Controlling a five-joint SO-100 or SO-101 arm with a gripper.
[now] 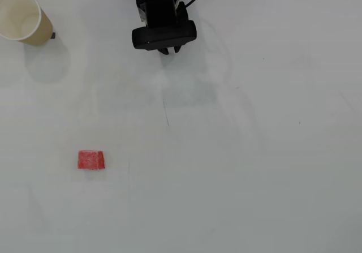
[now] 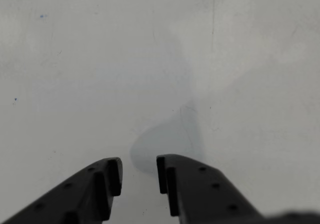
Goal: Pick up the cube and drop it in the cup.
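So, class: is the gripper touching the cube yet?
Apart. In the overhead view the gripper is at the top centre while the cube lies far off at lower left, bare table between them. The wrist view shows nothing between the fingers.

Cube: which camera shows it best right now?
The overhead view: the cube lies in plain sight on the white table, lower left. The wrist view shows none of it, only the claw over bare table.
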